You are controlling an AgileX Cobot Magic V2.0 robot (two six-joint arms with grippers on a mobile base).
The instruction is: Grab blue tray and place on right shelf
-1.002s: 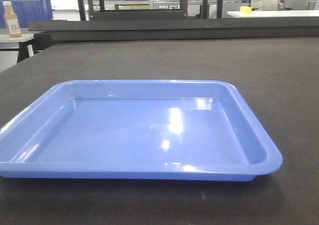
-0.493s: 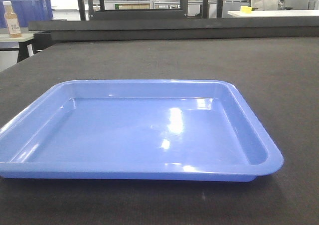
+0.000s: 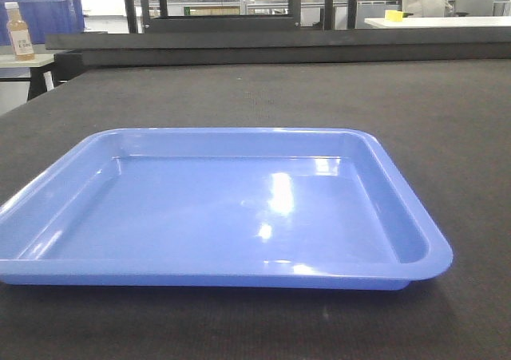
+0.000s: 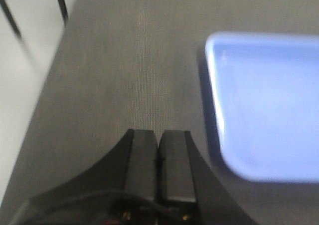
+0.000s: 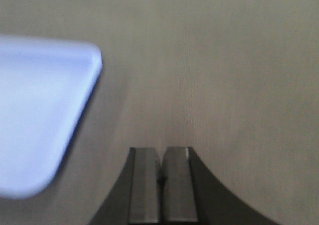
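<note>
The blue tray (image 3: pixel 231 208) lies flat and empty on the dark table (image 3: pixel 447 120), close to the front camera. It also shows at the right of the left wrist view (image 4: pixel 264 105) and at the left of the right wrist view (image 5: pixel 40 115). My left gripper (image 4: pixel 159 135) is shut and empty above the table, left of the tray. My right gripper (image 5: pixel 161 152) is shut and empty above the table, right of the tray. Neither gripper shows in the front view. The right shelf is out of view.
A raised dark ledge (image 3: pixel 271 45) runs along the table's far edge. A bottle (image 3: pixel 17 31) and deep blue bins (image 3: pixel 52 15) stand at the far left. Black frames (image 3: pixel 215 1) and a white table (image 3: pixel 435 21) stand behind. The table's left edge (image 4: pixel 42 110) borders pale floor.
</note>
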